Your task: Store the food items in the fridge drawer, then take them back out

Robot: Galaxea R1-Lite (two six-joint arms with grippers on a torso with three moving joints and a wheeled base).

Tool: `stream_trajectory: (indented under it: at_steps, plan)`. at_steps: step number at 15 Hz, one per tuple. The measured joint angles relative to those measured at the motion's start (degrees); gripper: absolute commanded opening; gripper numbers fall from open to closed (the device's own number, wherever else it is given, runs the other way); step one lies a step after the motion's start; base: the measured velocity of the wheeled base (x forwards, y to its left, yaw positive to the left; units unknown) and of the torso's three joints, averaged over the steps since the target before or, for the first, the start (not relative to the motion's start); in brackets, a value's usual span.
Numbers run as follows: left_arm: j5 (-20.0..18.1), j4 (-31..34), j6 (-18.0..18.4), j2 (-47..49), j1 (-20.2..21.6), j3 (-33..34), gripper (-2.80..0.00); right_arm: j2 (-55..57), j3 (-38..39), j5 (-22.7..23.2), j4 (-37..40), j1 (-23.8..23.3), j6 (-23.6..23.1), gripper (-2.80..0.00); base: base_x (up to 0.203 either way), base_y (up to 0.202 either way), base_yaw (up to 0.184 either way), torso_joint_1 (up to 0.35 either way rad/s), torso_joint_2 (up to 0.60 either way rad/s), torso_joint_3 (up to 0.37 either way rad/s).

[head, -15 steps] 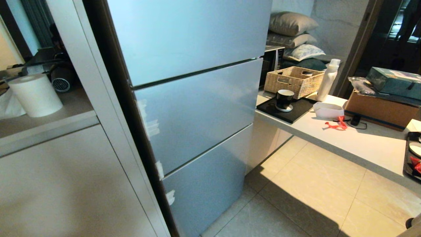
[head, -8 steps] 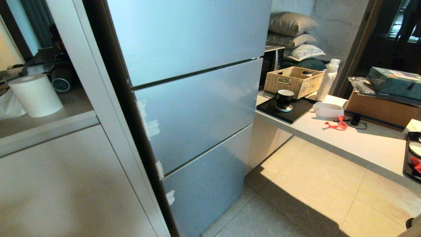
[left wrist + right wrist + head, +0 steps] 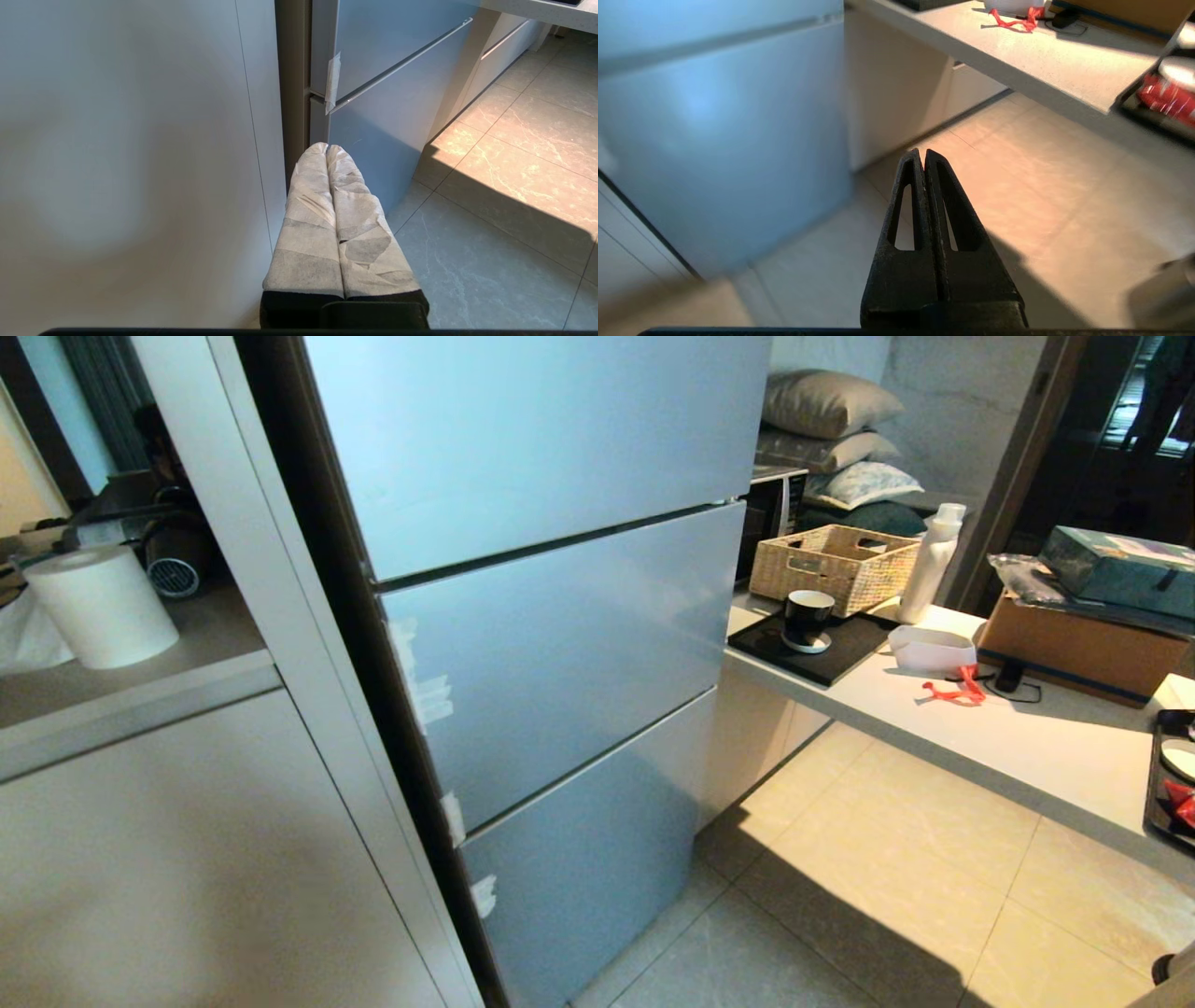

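The right gripper [image 3: 924,156] is seen clenched on nothing, its black fingers pressed together and aimed at the tiled floor [image 3: 1017,196] just in front of the fridge [image 3: 714,140]. The left gripper [image 3: 326,149], its fingers wrapped in pale tape, is likewise pinched shut and empty, held low beside the fridge's bottom panel, near the seam where the fridge meets the white cabinet [image 3: 140,163]. Both arms appear parked, judged to be at rest with nothing in hand.

All three silver-blue front panels of the fridge [image 3: 560,644] are shown closed, so the fridge drawer is hidden behind them and cannot be seen. Red pieces on a dark tray [image 3: 1178,800], at the far end of the counter [image 3: 1008,747] running away from the fridge, are taken to be the food items, though too little is shown to be sure. A thin red ribbon [image 3: 954,691] lies on the counter closer to the fridge, beside a wicker basket [image 3: 834,567] and a black mug [image 3: 808,619].
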Motion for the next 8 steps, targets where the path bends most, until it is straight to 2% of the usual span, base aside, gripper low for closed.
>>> stream_trajectory:
  at_steps: [8]
  plan:
    - [0.0,0.0,0.0,0.0,0.0,0.0,-2.80,-1.2,0.1,0.0,0.0,0.1,0.8,-2.80,0.000,0.000,0.000,0.000,0.00,0.000]
